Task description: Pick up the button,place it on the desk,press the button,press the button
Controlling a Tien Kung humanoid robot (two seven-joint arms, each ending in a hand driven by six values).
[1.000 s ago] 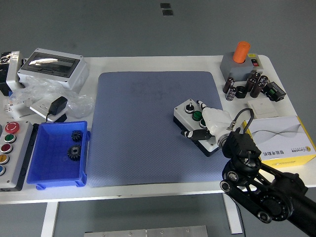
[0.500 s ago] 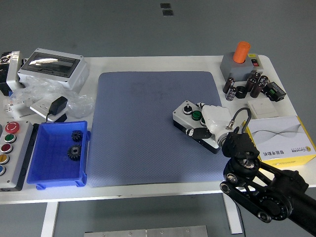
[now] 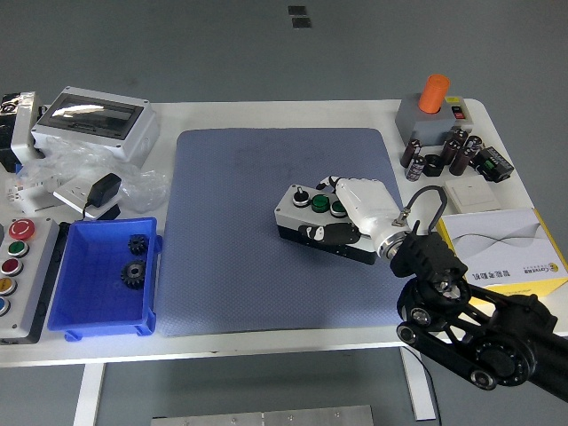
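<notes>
The button box (image 3: 312,213) is a small white-topped box with a black knob and green buttons, lying over the blue-grey mat (image 3: 231,222) right of its middle. My right hand (image 3: 342,217) has its white palm over the box's right end and its black fingers (image 3: 333,235) curled along the near side, grasping it. The black right arm (image 3: 470,328) enters from the lower right corner. Whether the box rests on the mat or hangs just above it, I cannot tell. My left arm does not show.
A blue bin (image 3: 106,275) with two black gears sits at the left. Beside it is a panel of coloured buttons (image 3: 19,266). A grey enclosure (image 3: 93,120) is back left. An orange-knobbed grey box (image 3: 428,111), capacitors (image 3: 448,153) and a yellow-white carton (image 3: 501,253) crowd the right.
My right hand has carried the button box leftward over the mat, toward its middle, and turned it so its long side runs more across the picture.
</notes>
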